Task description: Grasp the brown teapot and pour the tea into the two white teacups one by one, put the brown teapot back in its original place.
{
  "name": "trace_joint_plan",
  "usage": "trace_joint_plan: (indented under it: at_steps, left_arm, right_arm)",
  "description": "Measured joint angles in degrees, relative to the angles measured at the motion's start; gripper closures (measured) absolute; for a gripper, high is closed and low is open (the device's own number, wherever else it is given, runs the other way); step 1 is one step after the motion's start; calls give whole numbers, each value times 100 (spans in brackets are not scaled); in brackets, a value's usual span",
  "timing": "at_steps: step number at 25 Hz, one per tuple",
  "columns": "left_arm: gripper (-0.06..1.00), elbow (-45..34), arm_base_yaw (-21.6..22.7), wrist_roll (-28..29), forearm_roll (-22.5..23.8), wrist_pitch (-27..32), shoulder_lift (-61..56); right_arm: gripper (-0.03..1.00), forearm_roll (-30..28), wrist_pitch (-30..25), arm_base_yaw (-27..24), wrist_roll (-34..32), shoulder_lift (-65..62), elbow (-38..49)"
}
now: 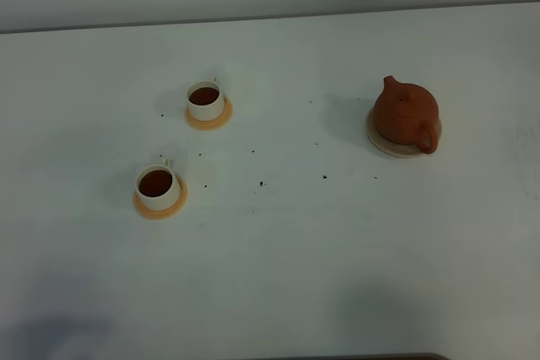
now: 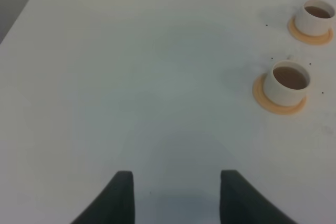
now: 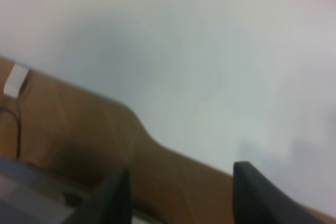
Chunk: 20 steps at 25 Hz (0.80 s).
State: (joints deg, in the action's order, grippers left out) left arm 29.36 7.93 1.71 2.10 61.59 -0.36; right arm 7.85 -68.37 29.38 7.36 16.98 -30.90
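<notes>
While the brown teapot [image 1: 406, 115] sits on its beige disc [image 1: 381, 144], both teacups [image 1: 205, 100] [image 1: 158, 187] on orange saucers show dark tea. Clay pot: likely heavy, brittle, smooth; its loop handle looks the best hold. Left gripper [image 2: 177, 195] and right gripper [image 3: 181, 192] are spread, empty, well apart from it.

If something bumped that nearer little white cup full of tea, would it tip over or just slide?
Probably slide a bit first: the nearer cup is short and wide, sitting on an orange saucer, so it looks fairly stable. It seems light, though, and the dark tea reaches near the rim, so even a small knock would likely slosh some out. Its tiny handle looks breakable.
</notes>
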Motion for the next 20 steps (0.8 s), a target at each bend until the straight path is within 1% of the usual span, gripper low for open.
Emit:
trace_joint_plan:
  at_steps: [2, 5, 8, 12, 15, 20]
  left_arm:
    - [56, 0, 0, 0, 0, 0, 0]
    - [56, 0, 0, 0, 0, 0, 0]
    - [56, 0, 0, 0, 0, 0, 0]
    - [56, 0, 0, 0, 0, 0, 0]
    - [56, 0, 0, 0, 0, 0, 0]
    - [56, 0, 0, 0, 0, 0, 0]
  right_arm:
    - [55, -17, 183, 0, 0, 0, 0]
    - [55, -107, 316, 0, -5, 0, 17]
    - [55, -126, 597, 0, -42, 0, 208]
    - [55, -131, 678, -177, -88, -7, 278]
    - [55, -131, 694, -582, -90, -108, 278]
    - [55, -131, 700, -1665, -90, -401, 283]
